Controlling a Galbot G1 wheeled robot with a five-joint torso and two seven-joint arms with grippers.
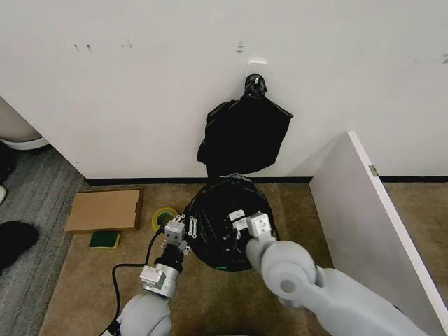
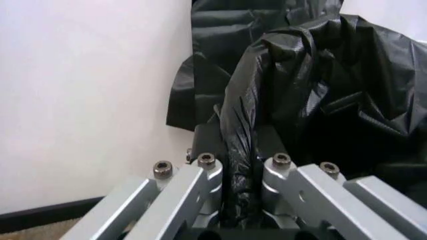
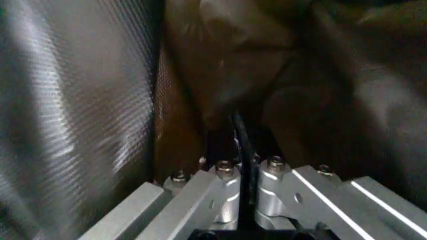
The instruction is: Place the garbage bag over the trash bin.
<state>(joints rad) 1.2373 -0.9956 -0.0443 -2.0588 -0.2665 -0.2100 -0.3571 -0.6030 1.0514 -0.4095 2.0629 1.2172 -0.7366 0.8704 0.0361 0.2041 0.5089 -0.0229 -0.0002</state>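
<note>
The glossy black garbage bag [image 1: 222,231] hangs open over the carpet in front of the wall. The trash bin is not under it. My left gripper [image 1: 186,227] is at the bag's left side, shut on a crinkled fold of the garbage bag [image 2: 300,90]; the fold runs between the left gripper's [image 2: 243,172] two jaws. My right gripper [image 1: 236,222] reaches down into the open bag. In the right wrist view the right gripper [image 3: 245,165] is shut on a thin edge of the garbage bag [image 3: 227,75].
A black plastic bundle with a knotted top [image 1: 245,133] hangs on the wall behind the bag. A yellow tape roll [image 1: 165,218], a flat cardboard box [image 1: 105,210] and a green sponge [image 1: 104,239] lie to the left. A white panel [image 1: 371,231] stands on the right.
</note>
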